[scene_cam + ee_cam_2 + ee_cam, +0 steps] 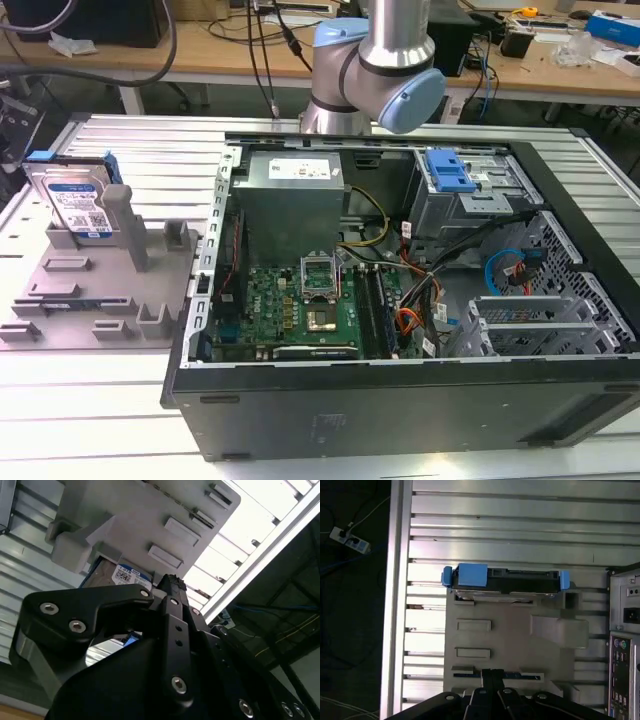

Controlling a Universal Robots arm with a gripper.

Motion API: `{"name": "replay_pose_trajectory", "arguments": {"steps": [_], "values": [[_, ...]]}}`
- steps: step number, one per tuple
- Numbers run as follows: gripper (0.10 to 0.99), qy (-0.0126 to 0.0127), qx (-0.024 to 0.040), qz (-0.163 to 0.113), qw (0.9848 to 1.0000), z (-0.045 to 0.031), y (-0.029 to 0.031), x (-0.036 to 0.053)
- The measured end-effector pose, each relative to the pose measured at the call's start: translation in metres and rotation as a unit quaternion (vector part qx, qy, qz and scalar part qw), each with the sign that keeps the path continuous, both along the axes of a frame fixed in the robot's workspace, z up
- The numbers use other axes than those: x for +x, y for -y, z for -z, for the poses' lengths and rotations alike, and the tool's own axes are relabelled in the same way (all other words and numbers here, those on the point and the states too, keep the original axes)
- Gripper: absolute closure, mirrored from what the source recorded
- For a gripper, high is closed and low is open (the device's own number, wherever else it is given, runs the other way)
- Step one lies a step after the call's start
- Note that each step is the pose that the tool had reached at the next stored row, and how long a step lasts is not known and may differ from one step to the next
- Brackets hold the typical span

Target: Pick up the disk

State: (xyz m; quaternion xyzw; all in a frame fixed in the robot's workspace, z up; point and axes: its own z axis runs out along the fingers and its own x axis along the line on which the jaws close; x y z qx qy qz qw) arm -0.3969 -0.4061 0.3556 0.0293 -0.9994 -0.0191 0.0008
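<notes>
Closed black gripper [491, 673] fingers hold nothing above one edge of the grey plastic fixture plate [515, 655]. You see the flat silver disk [520, 578] with blue side rails standing on edge at the plate's opposite edge, on the ribbed aluminium bench [130, 140], at the exterior view's left of the open black computer case [400, 410].

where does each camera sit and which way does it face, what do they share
Exterior view: off the arm, looking down across the open computer case; the arm rises beyond it, the disk upright in the grey fixture at the exterior view's left.
First wrist view: on the arm, facing straight down on the disk and fixture; the shut gripper shows.
Second wrist view: on the arm, slanting past the gripper at the fixture and disk.
Shared: all three show the disk; both wrist views show the gripper.
</notes>
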Motion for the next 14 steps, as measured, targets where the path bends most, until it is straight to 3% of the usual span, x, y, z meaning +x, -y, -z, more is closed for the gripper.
{"name": "replay_pose_trajectory", "arguments": {"steps": [5,6,7,8,9,11,14], "values": [[0.98,0.0,0.0,-0.056,0.9984,0.0001,0.0,0.0],[0.98,0.0,0.0,-0.078,0.9969,0.0001,0.0,0.0],[0.98,0.0,0.0,-0.103,0.9946,0.0002,0.0,0.0],[0.98,0.0,0.0,-0.137,0.9906,0.0004,0.0,0.0],[0.98,0.0,0.0,-0.156,0.9877,0.0006,0.0,0.0],[0.98,0.0,0.0,-0.178,0.9841,0.0009,0.0,0.0],[0.973,0.0,0.0,-0.214,0.9769,0.0014,0.0,0.0]]}}
